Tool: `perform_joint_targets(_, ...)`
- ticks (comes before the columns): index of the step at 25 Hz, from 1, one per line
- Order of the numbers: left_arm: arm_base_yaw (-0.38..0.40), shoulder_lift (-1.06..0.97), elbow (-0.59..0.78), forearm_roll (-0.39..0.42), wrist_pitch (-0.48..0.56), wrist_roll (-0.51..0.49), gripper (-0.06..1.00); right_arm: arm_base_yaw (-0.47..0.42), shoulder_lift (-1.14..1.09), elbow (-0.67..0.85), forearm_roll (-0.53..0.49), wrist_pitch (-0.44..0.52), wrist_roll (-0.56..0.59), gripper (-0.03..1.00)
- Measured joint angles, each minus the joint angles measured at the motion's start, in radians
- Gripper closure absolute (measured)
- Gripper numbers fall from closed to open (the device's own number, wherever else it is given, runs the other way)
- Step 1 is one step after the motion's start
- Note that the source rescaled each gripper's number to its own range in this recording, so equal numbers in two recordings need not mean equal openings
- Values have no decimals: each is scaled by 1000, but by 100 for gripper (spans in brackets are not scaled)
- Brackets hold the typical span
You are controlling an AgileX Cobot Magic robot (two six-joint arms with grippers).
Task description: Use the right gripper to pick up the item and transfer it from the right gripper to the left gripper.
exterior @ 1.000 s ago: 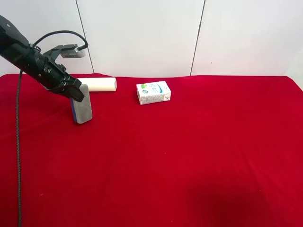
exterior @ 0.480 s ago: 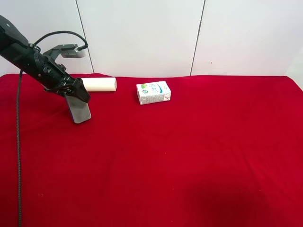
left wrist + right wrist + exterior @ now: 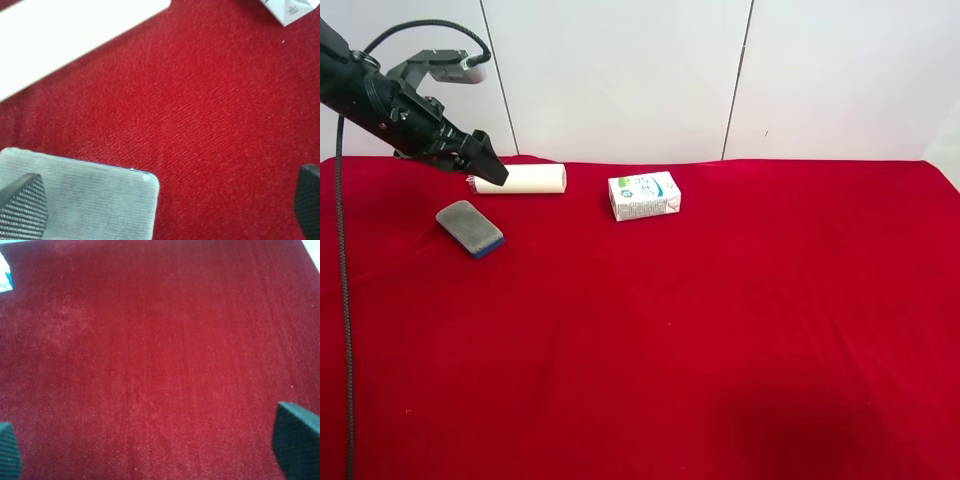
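Note:
The item, a grey-felt eraser with a dark blue base, lies flat on the red cloth at the exterior high view's left, touched by nothing. My left gripper, all black, hangs open above and just behind it, close to the cream cylinder. In the left wrist view the item's felt face lies under one fingertip, with the left gripper standing wide and empty. My right gripper is open over bare cloth. It does not show in the exterior high view.
A cream cylinder lies at the cloth's back edge, right beside the left gripper. A white printed carton stands to its right. Red cloth covers the table, and a white wall rises behind it.
My left gripper has opened and let go of the item, which went from standing on end to lying flat. The left arm has risen and drawn back.

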Motion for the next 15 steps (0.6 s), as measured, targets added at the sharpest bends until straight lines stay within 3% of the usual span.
perform_joint_targets(9,1,-171,0,38,88,-51,-4,0,0,0,0,0,0,-3)
perform_joint_targets(15,1,-369,0,144,264,-117,-4,0,0,0,0,0,0,-3)
